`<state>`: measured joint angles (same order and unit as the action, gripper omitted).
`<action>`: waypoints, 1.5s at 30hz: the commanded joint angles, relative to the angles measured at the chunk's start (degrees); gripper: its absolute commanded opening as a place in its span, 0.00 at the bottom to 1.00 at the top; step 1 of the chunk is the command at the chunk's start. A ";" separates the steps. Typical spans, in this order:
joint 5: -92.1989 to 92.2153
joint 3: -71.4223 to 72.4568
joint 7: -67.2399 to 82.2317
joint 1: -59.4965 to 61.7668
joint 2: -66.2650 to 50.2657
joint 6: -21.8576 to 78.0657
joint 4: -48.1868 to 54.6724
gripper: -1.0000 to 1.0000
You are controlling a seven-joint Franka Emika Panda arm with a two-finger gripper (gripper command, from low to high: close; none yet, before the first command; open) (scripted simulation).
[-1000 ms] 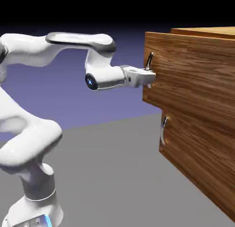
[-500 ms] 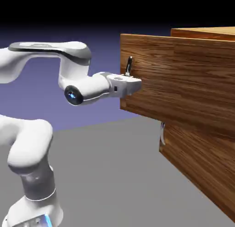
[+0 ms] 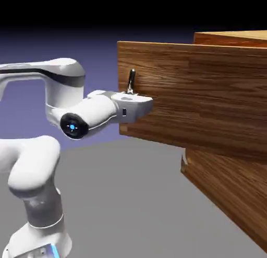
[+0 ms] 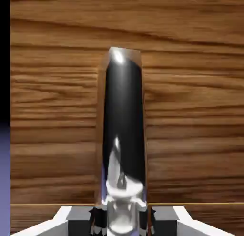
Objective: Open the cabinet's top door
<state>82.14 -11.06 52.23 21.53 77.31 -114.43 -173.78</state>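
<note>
The brown wood-grain cabinet (image 3: 229, 179) fills the exterior view's right side. Its top door (image 3: 208, 100) stands pulled out well beyond the lower panel, toward the exterior view's left. A curved silver handle (image 3: 131, 81) rises from the door's front face. My gripper (image 3: 131, 95) is shut on this handle's lower part. In the hand view the handle (image 4: 123, 135) runs up the middle as a dark shiny bar against the door's wood (image 4: 190, 111), and its base sits clamped between my fingertips (image 4: 98, 220).
The lower panel (image 3: 224, 199) stays flush with the cabinet, its silver handle (image 3: 184, 159) mostly hidden under the pulled-out top door. Grey floor lies below the arm. My white arm bends up from the lower left.
The top door has swung open steadily toward the exterior view's left, drawn by my gripper on its handle. The arm has folded back with it.
</note>
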 commanded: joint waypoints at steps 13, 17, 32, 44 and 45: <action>-26.69 -26.99 2.23 0.64 -10.59 21.63 10.95 0.00; -33.29 -35.29 3.69 -3.58 -15.89 28.77 17.91 0.00; -47.56 -63.40 5.72 -32.16 -26.69 51.44 48.30 0.00; -53.29 -78.36 0.43 -56.51 -21.59 64.92 72.53 0.00; -53.58 -79.16 -0.22 -58.33 -20.90 66.03 74.61 0.00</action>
<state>28.55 -90.22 52.02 -36.81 56.41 -48.34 -99.17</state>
